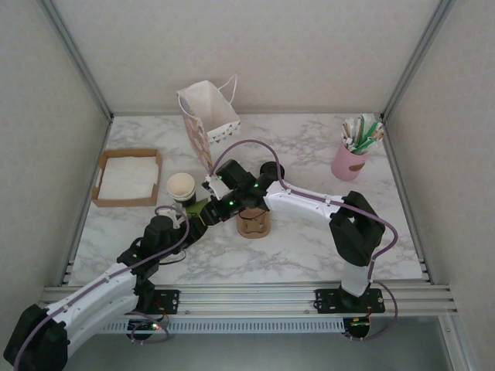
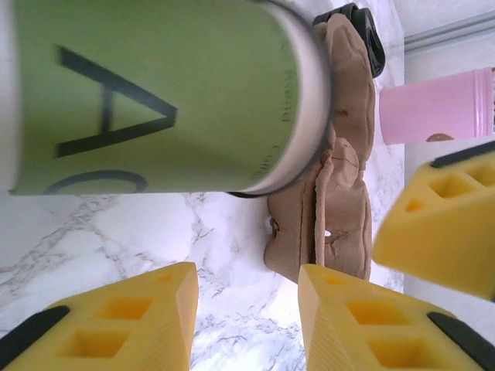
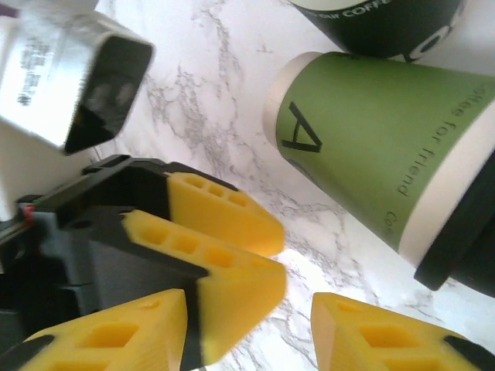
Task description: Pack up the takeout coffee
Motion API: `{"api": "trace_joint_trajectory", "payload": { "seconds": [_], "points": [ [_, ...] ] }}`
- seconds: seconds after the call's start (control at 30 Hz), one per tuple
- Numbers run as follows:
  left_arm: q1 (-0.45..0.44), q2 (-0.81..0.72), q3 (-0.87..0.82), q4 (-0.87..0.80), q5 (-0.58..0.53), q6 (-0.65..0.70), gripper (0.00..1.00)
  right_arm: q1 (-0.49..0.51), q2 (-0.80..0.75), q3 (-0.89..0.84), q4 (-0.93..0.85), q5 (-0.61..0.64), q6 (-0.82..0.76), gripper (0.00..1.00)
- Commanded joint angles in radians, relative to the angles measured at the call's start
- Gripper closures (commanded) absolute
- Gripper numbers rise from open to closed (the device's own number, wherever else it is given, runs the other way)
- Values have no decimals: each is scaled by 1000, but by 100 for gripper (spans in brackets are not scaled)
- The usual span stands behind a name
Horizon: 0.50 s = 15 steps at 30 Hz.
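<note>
Coffee cup [image 3: 363, 147], green with a black lid [image 3: 456, 232], is on the tabletop [image 1: 309, 255] in the middle, right where the two arms meet. It looks tipped on its side, with the lid end near the brown cup holder [image 1: 254, 222], but that is hard to tell for sure. A stack of cups with no lids [image 1: 180, 186] stands just beside it, and a paper bag [image 1: 207, 116] stands farther back. The left fingers [image 2: 131, 325] are partly apart, and only bare tabletop shows between them. The cup sits just past their tips. The right fingers [image 3: 387, 332] are partly apart too, with nothing between them, and they point at the cup from the other side. So neither arm holds the cup. The job looks like it is at the picking-up step, because the cup is not in the holder and not in the bag. Next, one pair of fingers would need to slide around the green middle of the cup and squeeze softly, because paper bends. Then the cup should be stood up with the lid on top and lowered into a hole of the holder, or into the bag. Which one is meant cannot be told from here. The two arms are very close together, so they need care not to bump.
</note>
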<state>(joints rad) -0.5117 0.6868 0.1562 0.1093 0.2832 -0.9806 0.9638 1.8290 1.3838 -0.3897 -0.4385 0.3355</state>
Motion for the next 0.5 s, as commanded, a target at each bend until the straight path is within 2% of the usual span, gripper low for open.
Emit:
{"api": "trace_joint_trajectory", "payload": {
  "seconds": [0.0,0.07,0.17,0.47],
  "points": [
    [-4,-66,54,-150,-81,12,55,-4,-8,17,-16,106,23,46],
    [2,-89,84,-226,-143,24,46,-12,-4,14,0,150,35,44],
    [17,-81,106,-269,-180,30,42,-36,9,-4,57,169,92,43],
    [113,-12,131,-267,-182,104,39,-93,74,-29,141,122,178,38]
  ]
}}
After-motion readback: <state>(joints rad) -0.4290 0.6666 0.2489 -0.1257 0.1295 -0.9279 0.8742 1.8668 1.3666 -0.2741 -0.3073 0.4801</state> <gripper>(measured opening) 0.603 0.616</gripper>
